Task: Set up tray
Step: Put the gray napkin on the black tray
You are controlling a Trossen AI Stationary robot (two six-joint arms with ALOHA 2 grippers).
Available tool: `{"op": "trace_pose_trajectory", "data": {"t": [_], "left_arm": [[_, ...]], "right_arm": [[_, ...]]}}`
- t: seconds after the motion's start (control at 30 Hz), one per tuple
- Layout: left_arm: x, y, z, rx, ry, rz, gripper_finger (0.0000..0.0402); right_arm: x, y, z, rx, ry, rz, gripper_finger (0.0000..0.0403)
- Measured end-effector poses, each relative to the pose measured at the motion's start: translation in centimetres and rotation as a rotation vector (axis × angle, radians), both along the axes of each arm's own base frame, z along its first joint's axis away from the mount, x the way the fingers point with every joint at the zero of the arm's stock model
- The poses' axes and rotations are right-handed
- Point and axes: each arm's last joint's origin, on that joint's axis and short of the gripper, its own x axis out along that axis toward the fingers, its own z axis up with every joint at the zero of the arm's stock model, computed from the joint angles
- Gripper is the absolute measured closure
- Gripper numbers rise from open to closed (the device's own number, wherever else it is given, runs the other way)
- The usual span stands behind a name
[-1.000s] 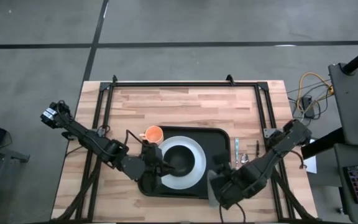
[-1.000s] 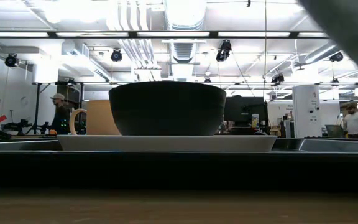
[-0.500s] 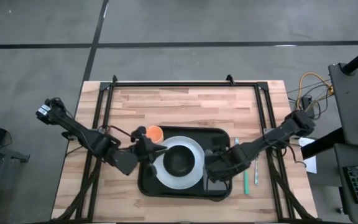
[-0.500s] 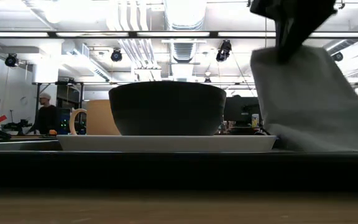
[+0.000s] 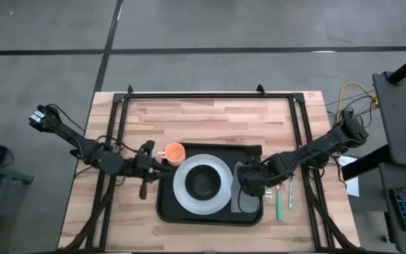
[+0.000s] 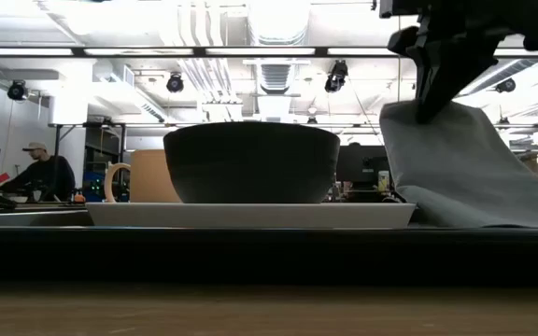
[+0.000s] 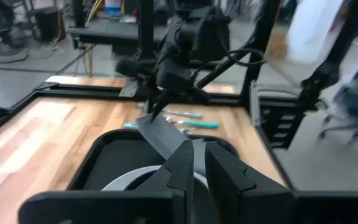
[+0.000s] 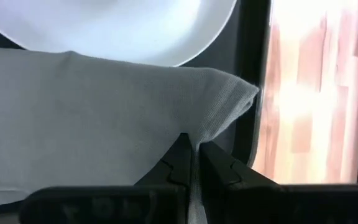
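Note:
The black tray [image 5: 166,204] lies mid-table with a white plate [image 5: 180,189] on it, and a black bowl [image 5: 203,183] on the plate. An orange cup [image 5: 175,152] stands at the tray's far left corner. My right gripper [image 5: 248,180] is over the tray's right part, shut on the grey napkin [image 5: 247,200]. My left gripper [image 5: 158,164] is slightly open and empty at the tray's left rim, near the cup, pointing toward the table's right. My right gripper pinches the napkin between its two fingers at its raised upper edge [image 8: 199,138], coming from above. The napkin hangs slanting below the fingers [image 6: 430,93]. Its lower part [image 6: 493,210] lies on the tray right of the plate. One layer or several, I cannot tell.
A green-handled utensil [image 5: 277,202] and a metal one [image 5: 290,192] lie on the wood right of the tray. A black frame [image 5: 189,94] runs along the table's far and side edges. Bare wood lies beyond the tray.
My right gripper has carried the napkin from the tray's near right corner down over the tray's right part, and the napkin's lower end now lies on the tray. My left gripper has drawn back from the bowl toward the table's left, to the tray's left rim.

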Motion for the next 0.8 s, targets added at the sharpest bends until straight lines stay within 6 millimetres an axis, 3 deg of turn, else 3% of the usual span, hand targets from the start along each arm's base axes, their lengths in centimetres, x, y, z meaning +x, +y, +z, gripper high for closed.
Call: {"op": "trace_pose_trajectory", "data": {"t": [0.17, 0.3, 0.57, 0.8], "left_arm": [[-2.5, 1.5, -3.2, -0.038, -0.011, -0.007, 0.0378], [-3.6, 2.0, -4.5, -0.054, -0.012, -0.037, 0.0378], [-3.8, 2.1, -4.3, -0.061, -0.025, -0.042, 0.0378], [-3.8, 2.1, -4.2, -0.066, -0.025, -0.069, 0.0378]], "right_arm": [[0.0, -2.1, -1.5, 0.015, 0.036, -0.036, 0.0395], [0.2, -3.2, -3.4, 0.078, 0.039, -0.038, 0.0395], [0.6, -5.0, -6.6, 0.174, -0.026, -0.037, 0.0395], [-0.2, -6.1, -9.8, 0.181, 0.067, -0.059, 0.0394]]}}
